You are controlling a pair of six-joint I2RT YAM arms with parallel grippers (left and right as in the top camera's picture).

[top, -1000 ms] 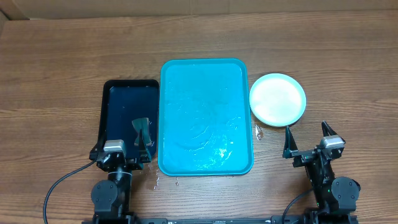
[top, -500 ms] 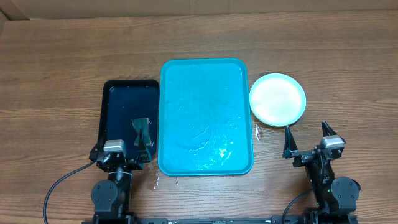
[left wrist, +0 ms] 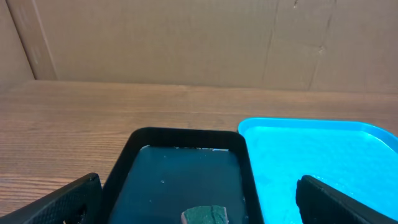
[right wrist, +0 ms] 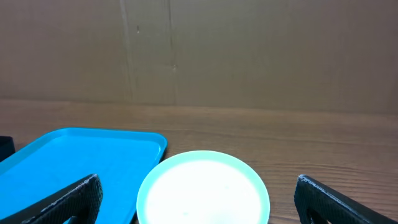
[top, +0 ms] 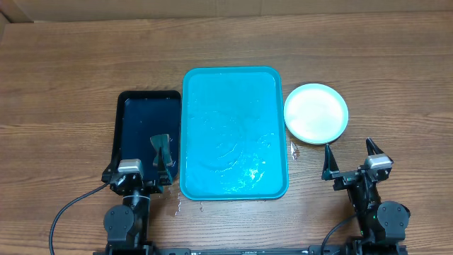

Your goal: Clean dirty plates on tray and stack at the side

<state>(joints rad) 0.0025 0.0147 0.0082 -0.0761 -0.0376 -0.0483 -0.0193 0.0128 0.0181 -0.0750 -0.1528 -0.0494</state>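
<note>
A wet turquoise tray (top: 233, 131) lies mid-table, with a plate just beside it at 2 o'clock. The left gripper (top: 139, 161) at 7 o'clock and the right gripper (top: 347, 149) at 5 o'clock both have their fingers spread wide, holding nothing

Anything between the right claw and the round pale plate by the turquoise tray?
Nothing visible: only brown wooden table surface lies between the open right claw and the round, pale, blue-rimmed plastic plate ahead of it.

blue tray (top: 233, 134) 1; black tray (top: 138, 120) 1; plate (top: 316, 113) 1; sponge (top: 161, 150) 1
</note>
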